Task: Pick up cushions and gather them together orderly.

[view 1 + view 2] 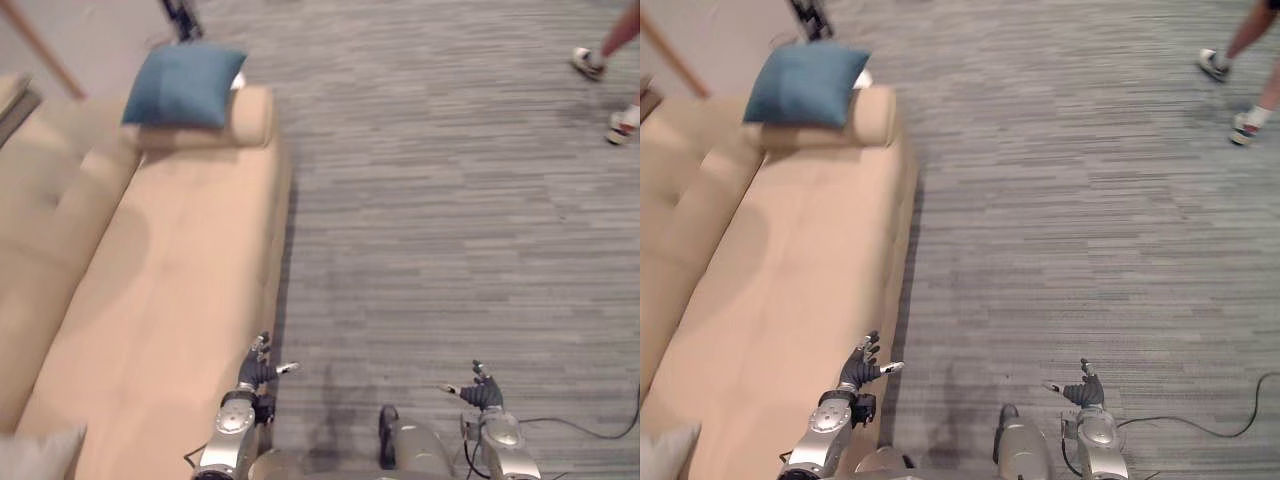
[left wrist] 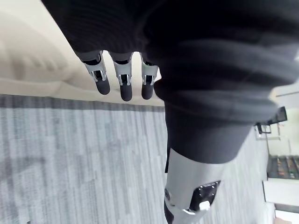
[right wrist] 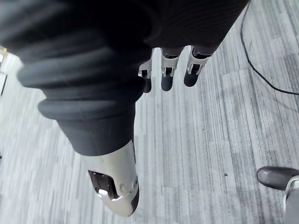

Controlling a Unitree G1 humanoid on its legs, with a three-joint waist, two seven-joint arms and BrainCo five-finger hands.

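Note:
A blue cushion (image 1: 186, 84) leans on the far armrest of the beige sofa (image 1: 160, 290). A corner of a grey cushion (image 1: 38, 452) lies on the sofa's near end. My left hand (image 1: 260, 368) hangs low at the sofa's front edge, fingers (image 2: 122, 81) relaxed and holding nothing. Over the carpet my right hand (image 1: 480, 390) hangs the same way, its fingers (image 3: 168, 74) straight and empty. Both hands are far from the blue cushion.
Grey carpet (image 1: 450, 220) stretches to the right of the sofa. A person's legs and shoes (image 1: 600, 62) show at the far right. A dark stand base (image 1: 183, 18) sits behind the armrest. A wooden pole (image 1: 45, 50) slants at the upper left.

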